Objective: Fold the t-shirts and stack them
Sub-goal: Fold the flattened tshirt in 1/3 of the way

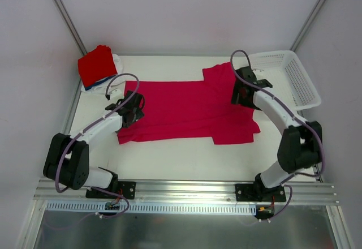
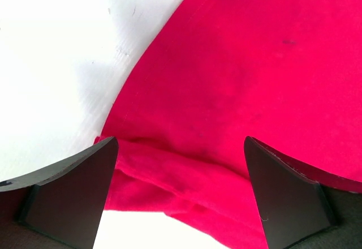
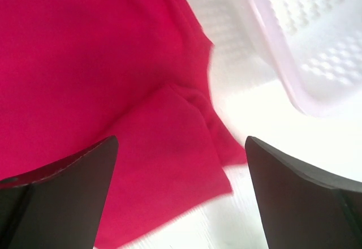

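A crimson-pink t-shirt lies spread flat across the middle of the table, its sleeves toward the right. My left gripper hovers open over the shirt's left edge. In the left wrist view a small fold of the cloth lies below and between the fingers, untouched by them. My right gripper is open above the shirt's right side. A folded-over flap lies beneath it, gripped by nothing. Folded t-shirts are stacked at the back left, bright red on top with blue and white edges under it.
A white mesh basket stands at the back right, just beyond the right gripper, and its rim shows in the right wrist view. Bare white table lies in front of the shirt. Frame posts rise at the back corners.
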Robot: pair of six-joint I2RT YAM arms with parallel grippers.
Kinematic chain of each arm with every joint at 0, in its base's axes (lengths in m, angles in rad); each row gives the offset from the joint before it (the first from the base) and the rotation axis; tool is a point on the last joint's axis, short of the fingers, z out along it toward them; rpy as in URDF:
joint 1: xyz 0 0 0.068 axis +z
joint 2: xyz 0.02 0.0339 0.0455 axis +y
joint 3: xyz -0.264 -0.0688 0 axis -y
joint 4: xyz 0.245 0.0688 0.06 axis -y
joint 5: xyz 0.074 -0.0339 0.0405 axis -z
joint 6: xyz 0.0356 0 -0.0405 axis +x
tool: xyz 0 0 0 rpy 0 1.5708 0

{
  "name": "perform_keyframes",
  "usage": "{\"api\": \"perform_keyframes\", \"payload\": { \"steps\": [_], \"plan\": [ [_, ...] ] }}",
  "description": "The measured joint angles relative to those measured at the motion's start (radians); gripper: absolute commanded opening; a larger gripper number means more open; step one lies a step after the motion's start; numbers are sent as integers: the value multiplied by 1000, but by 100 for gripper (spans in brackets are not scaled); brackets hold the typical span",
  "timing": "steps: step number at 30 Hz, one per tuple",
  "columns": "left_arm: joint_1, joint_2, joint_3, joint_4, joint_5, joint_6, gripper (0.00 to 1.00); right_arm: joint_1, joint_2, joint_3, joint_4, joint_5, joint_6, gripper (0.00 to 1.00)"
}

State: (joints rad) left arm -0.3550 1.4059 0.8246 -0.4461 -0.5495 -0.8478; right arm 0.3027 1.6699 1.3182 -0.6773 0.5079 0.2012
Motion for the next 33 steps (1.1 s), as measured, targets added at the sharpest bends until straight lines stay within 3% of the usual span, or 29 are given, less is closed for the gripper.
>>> {"api": "perform_keyframes", "payload": {
  "steps": [8, 11, 20, 26, 33],
  "plan": [
    [-62, -131, -72, 6, 26, -16, 93, 0, -597, -457, -24, -65, 54, 100],
    [-92, -138, -99, 7, 44, -27, 93, -1, -692, -576, -33, -122, 77, 100],
    [-111, -322, -250, 0, 82, -43, 93, -5, -666, -726, 66, -282, 137, 98],
    [-111, -482, -320, -4, 97, -43, 93, -26, -565, -747, 159, -332, 143, 98],
    [-111, -484, -333, -3, 105, -43, 93, -70, -524, -747, 219, -352, 124, 97]
  ]
}}
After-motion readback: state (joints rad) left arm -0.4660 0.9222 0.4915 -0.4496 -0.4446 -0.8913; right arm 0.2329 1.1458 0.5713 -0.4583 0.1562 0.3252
